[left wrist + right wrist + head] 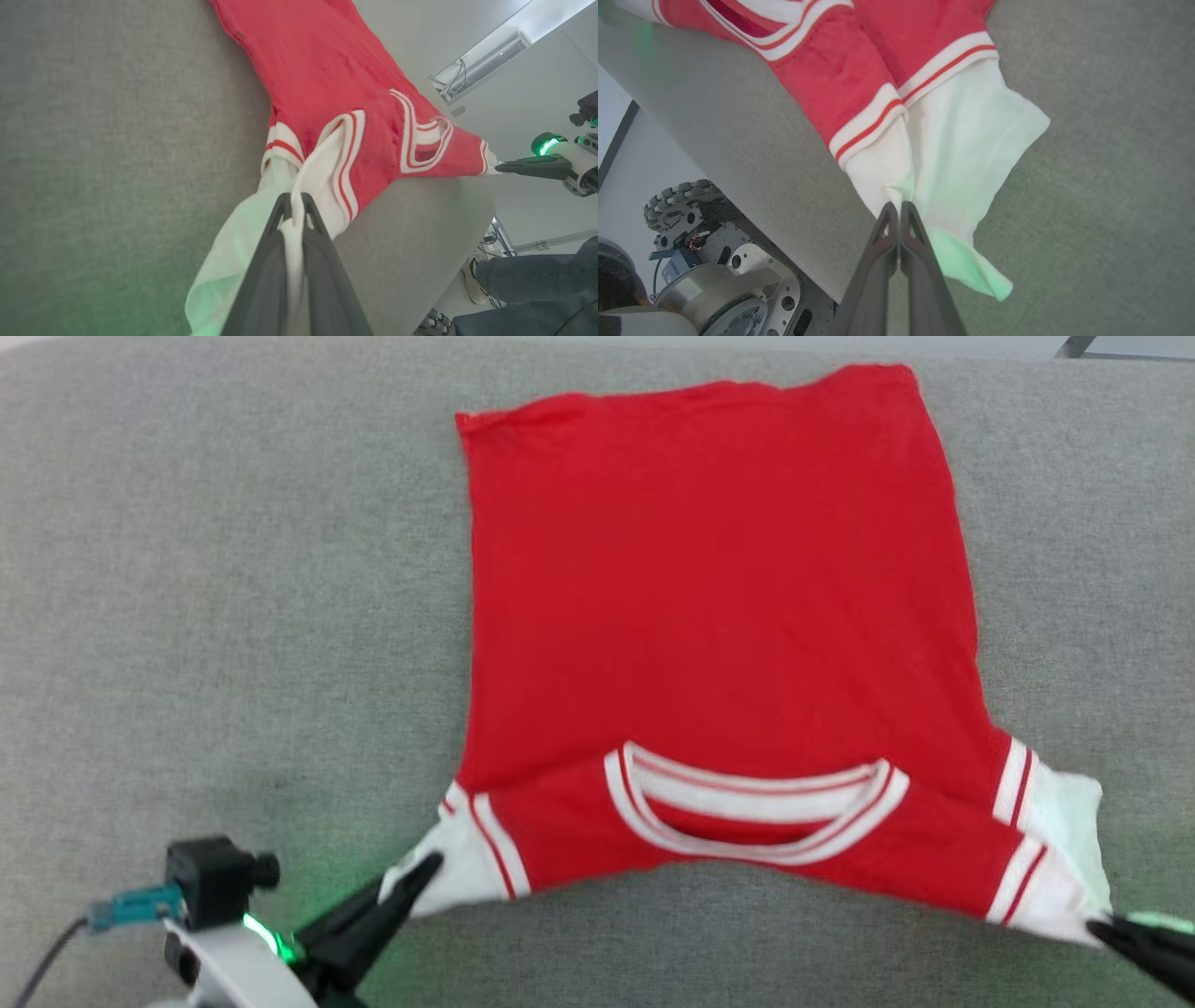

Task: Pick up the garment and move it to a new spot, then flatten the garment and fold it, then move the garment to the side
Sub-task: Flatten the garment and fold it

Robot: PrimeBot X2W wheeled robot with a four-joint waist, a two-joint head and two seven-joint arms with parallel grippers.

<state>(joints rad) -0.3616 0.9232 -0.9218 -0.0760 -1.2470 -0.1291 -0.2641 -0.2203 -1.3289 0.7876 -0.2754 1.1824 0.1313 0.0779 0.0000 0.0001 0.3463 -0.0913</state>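
Observation:
The garment point(719, 607) is a red shirt with white sleeves and striped trim, spread on the grey surface with its collar point(756, 803) toward me. My left gripper point(425, 873) is shut on the white left sleeve point(299, 186), with cloth pinched between its fingers point(322, 224). My right gripper point(1102, 926) is shut on the white right sleeve point(924, 158) at the lower right. From the left wrist, the right gripper point(502, 165) shows at the far sleeve. The near edge of the garment point(840, 60) is lifted and stretched between the two grippers.
The grey cloth-covered table point(187, 616) reaches well past the garment on both sides. Its front edge point(752, 186) runs close under the grippers, with my wheeled base point(691, 242) below. A person's legs and shoe point(514, 280) stand beyond the table edge.

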